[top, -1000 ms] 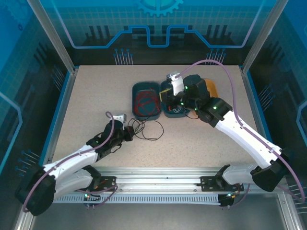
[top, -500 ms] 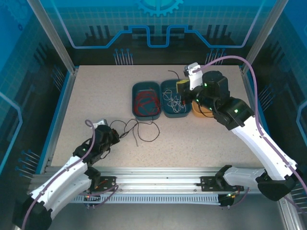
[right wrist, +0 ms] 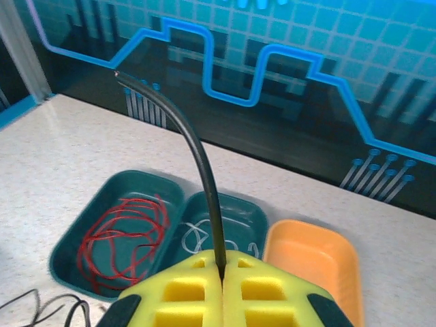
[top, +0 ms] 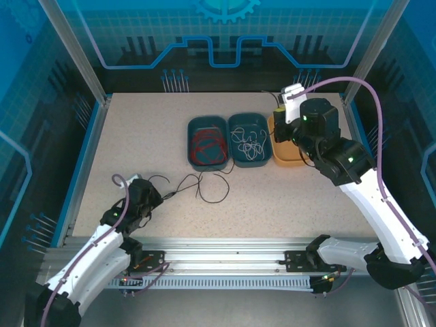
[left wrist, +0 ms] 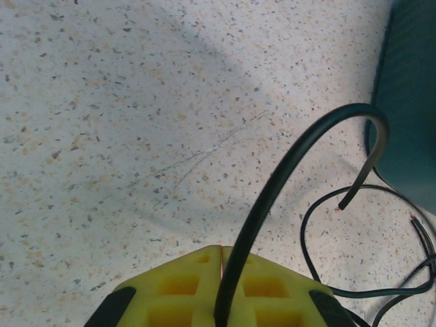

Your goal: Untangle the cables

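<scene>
Loose black cables loop on the table in front of the trays. My left gripper sits low at their left end, shut on one black cable that arcs up out of its yellow fingers and curls down to a free tip. My right gripper hangs over the back of the orange tray, shut on another black cable that stands up from its fingers. Red cables lie in the left teal tray; white cables lie in the middle teal tray.
The three trays stand side by side at the table's middle back; the orange tray has nothing in it. Aluminium frame posts and blue panels close in the table's sides and back. Bare tabletop spreads left of the trays.
My left arm has pulled back toward the near left, dragging its black cable out along the table. My right arm has swung right from over the middle tray to over the orange tray with its cable.
</scene>
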